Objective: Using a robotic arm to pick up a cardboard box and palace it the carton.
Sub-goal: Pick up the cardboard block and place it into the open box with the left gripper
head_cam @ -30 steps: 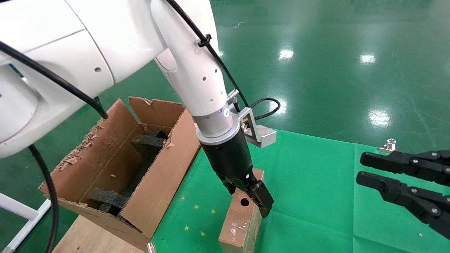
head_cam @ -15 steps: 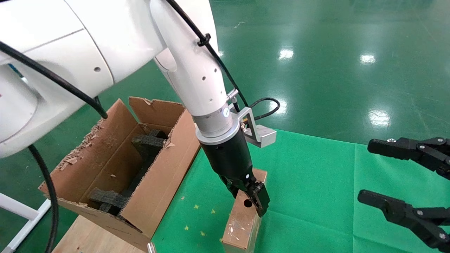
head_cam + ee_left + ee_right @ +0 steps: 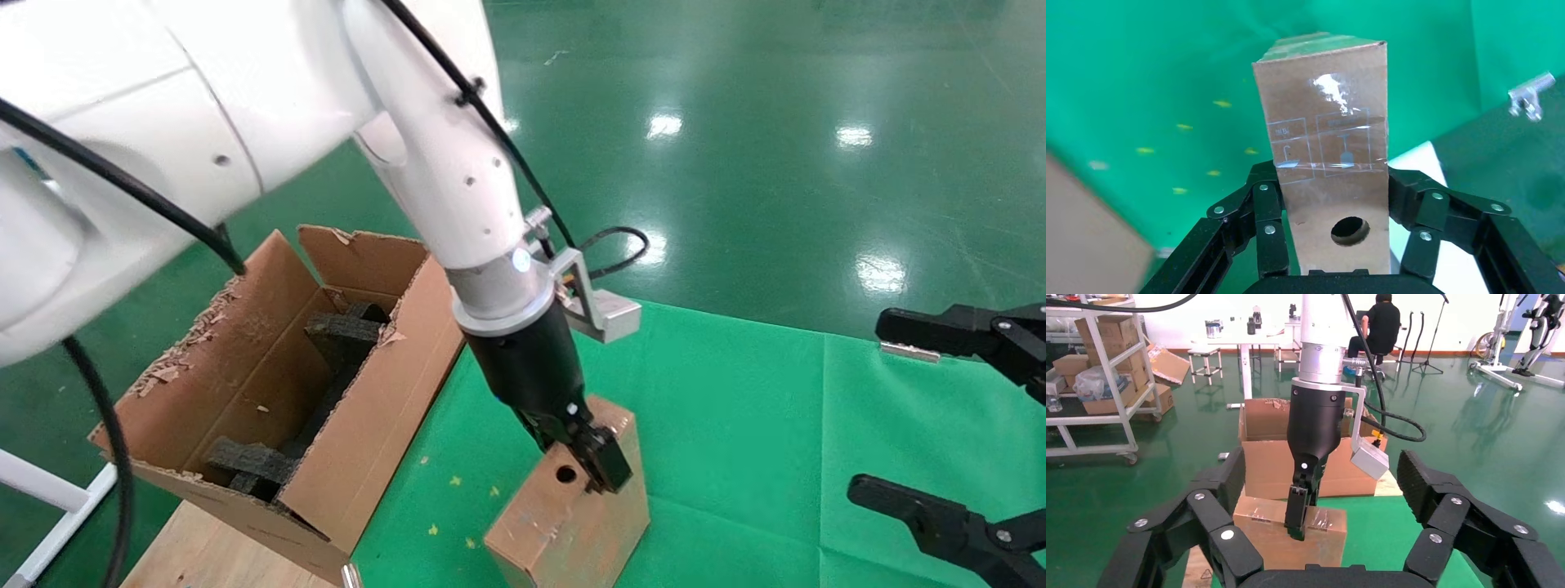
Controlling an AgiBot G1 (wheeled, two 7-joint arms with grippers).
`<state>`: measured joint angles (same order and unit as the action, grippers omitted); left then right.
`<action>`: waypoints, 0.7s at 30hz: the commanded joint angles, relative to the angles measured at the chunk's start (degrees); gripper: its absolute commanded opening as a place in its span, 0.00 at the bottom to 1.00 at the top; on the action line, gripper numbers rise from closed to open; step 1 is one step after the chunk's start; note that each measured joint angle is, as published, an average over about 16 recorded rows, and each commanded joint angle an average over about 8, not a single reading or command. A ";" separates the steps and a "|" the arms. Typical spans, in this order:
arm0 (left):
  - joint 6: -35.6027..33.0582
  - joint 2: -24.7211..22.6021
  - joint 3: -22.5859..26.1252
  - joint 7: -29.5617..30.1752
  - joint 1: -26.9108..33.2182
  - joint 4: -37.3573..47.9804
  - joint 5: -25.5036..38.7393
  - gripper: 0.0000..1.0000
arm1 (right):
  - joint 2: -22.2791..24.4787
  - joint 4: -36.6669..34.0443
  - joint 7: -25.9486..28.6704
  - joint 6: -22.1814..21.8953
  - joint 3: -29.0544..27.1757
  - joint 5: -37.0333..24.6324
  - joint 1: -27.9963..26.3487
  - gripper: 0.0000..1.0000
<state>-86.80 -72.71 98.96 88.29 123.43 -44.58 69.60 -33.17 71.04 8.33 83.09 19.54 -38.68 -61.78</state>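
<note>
Claw [image 3: 590, 457] of the robotic arm [image 3: 458, 188], the robot's left, clamps the cardboard box [image 3: 572, 514] across its narrow end, one black finger on each broad face, beside the round hole in that end. The box stands tilted on the green-covered table [image 3: 735, 425], its lower end toward the near edge, just to the right of the carton [image 3: 368, 408] but not touching it. In the left wrist view the fingers [image 3: 1269, 211] press against both sides of the taped brown box [image 3: 1330, 165], shiny clear tape crossing its printed panel. The carton sits open on a wooden board [image 3: 212, 547] at the table's left, its torn flaps upright and dark foam blocks [image 3: 343, 335] lying inside. The right claw [image 3: 948, 425] hangs at the table's right side, well apart from the box, its fingers spread wide around nothing. The right wrist view shows the left arm [image 3: 1315, 416] coming down onto the box [image 3: 1291, 533], carton [image 3: 1272, 459] behind it.
</note>
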 commanded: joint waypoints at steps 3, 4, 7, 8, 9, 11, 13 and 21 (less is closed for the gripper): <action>0.03 3.27 -0.37 -1.94 2.80 0.15 0.81 0.00 | 0.00 0.00 0.00 0.00 0.00 0.00 0.00 1.00; -0.08 4.83 -0.63 -2.94 4.00 0.16 0.95 0.00 | 0.00 0.00 0.00 0.00 0.00 0.00 0.00 1.00; -0.50 9.76 -1.55 -6.05 7.78 0.41 1.22 0.00 | 0.00 0.00 0.00 0.00 0.00 0.00 0.00 1.00; -0.69 11.44 -1.89 -7.06 9.06 0.62 1.23 0.00 | 0.00 0.00 0.00 0.00 0.00 0.00 0.00 1.00; -0.93 13.11 -2.23 -8.09 10.36 0.93 1.22 0.00 | 0.00 0.00 0.00 0.00 0.00 0.00 0.00 1.00; -1.40 16.11 -2.68 -10.08 12.99 1.80 1.63 0.00 | 0.00 0.00 0.00 0.00 0.00 0.00 0.00 1.00; -1.85 18.63 -2.76 -11.84 15.69 2.94 2.65 0.00 | 0.00 0.00 0.00 0.00 0.00 0.00 0.00 1.00; -2.23 25.06 -0.09 -17.57 24.26 7.65 10.84 0.00 | 0.00 0.00 0.00 0.00 0.00 0.00 0.00 1.00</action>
<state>-88.77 -47.67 98.70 70.14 145.74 -36.58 79.29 -33.17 71.04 8.32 83.09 19.55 -38.68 -61.78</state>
